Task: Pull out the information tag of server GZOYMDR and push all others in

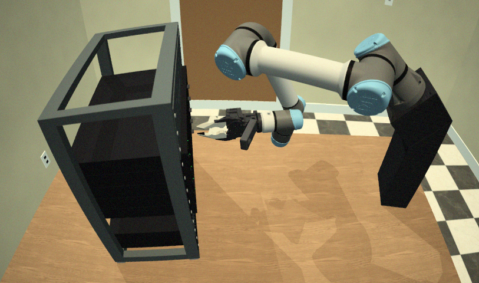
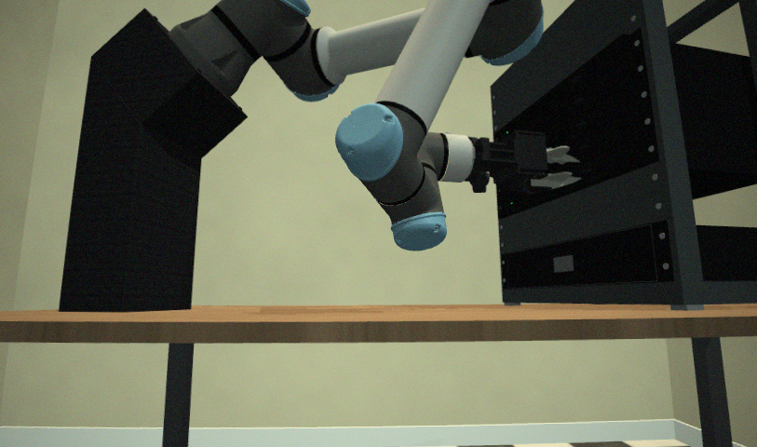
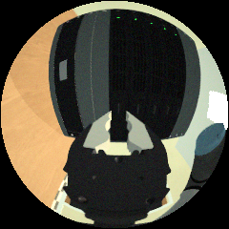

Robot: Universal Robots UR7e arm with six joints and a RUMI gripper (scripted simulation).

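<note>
The dark grey rack (image 1: 167,59) (image 2: 680,221) (image 3: 193,72) stands upright on the table. It holds a stack of black servers (image 1: 126,186) (image 2: 603,105) (image 3: 148,62). Small dark tabs (image 1: 189,98) (image 3: 138,108) show in a row along the stack's front; no service tag is readable, and I cannot tell how far any information tag is out. My gripper (image 1: 198,130) (image 2: 579,169) (image 3: 118,112) points at the rack's front, close before the servers. Its pale fingers are slightly apart, with nothing seen between them. Whether the fingertips touch anything is unclear.
Green lights (image 3: 135,19) show at the servers' far side in the wrist view. A separate black unit with a grey label (image 2: 563,264) (image 3: 63,70) sits low in the rack, below a grey panel (image 3: 97,72). The arm's black pedestal (image 1: 415,140) (image 2: 127,182) stands opposite the rack.
</note>
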